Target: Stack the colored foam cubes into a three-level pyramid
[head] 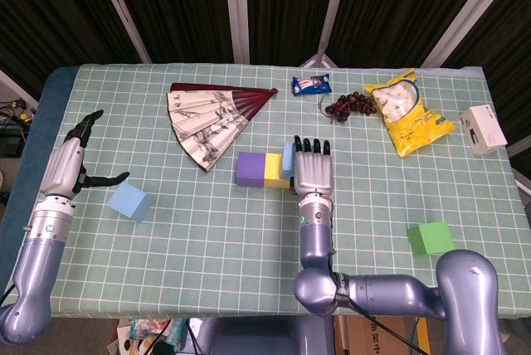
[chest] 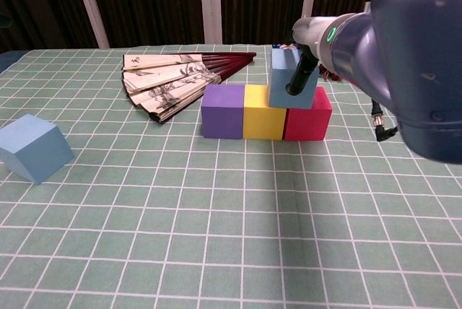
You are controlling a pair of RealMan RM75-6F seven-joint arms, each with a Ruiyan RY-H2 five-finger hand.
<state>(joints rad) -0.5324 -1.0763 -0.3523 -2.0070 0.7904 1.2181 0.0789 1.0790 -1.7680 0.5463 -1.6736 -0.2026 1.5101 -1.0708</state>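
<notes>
A purple cube point(chest: 222, 111), a yellow cube point(chest: 263, 112) and a red cube point(chest: 312, 120) stand in a row on the table. My right hand point(head: 313, 169) holds a blue cube point(chest: 291, 80) over the seam between yellow and red, thumb point(chest: 299, 73) on its front face. Whether the cube's underside touches the row I cannot tell. From the head view the hand hides the red cube. A light blue cube point(head: 130, 201) lies at the left, just right of my left hand point(head: 73, 158), which holds nothing with its fingers apart. A green cube point(head: 431, 238) sits near the front right.
An open paper fan point(head: 212, 119) lies behind the row to the left. At the back right are a blue snack packet point(head: 312, 85), dark grapes point(head: 349, 104), a yellow bag point(head: 407, 111) and a white box point(head: 483, 128).
</notes>
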